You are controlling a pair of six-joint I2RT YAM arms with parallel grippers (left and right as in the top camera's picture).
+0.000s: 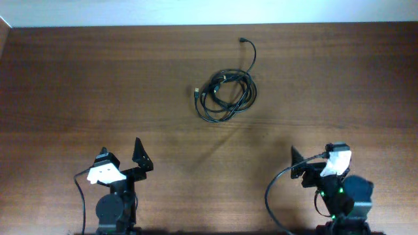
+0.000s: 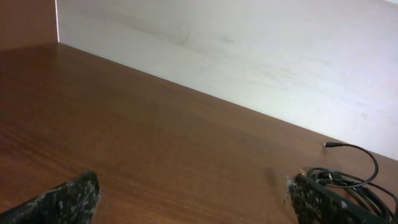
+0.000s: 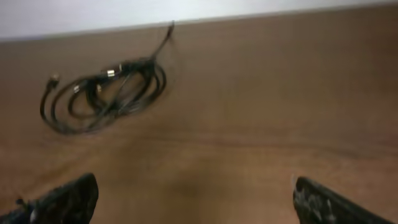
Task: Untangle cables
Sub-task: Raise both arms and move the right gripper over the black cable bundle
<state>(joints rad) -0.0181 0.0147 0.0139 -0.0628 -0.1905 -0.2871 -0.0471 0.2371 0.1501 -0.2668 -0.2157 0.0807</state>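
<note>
Left claw (image 2: 193,186) and right claw (image 3: 196,186): both spread wide, empty. Cables (image 1: 227,96) lie coiled on table (image 1: 78,85), well ahead of both. Judged light, limp, slippery; pinch the stray plug end (image 1: 243,41).

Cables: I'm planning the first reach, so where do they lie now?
In the overhead view the cables lie coiled on the table, far side, slightly right of centre, one loose end trailing toward the back edge.

Cables (image 2: 348,179) coiled on table (image 2: 155,137), right; hand (image 2: 189,202) spread wide.
</note>
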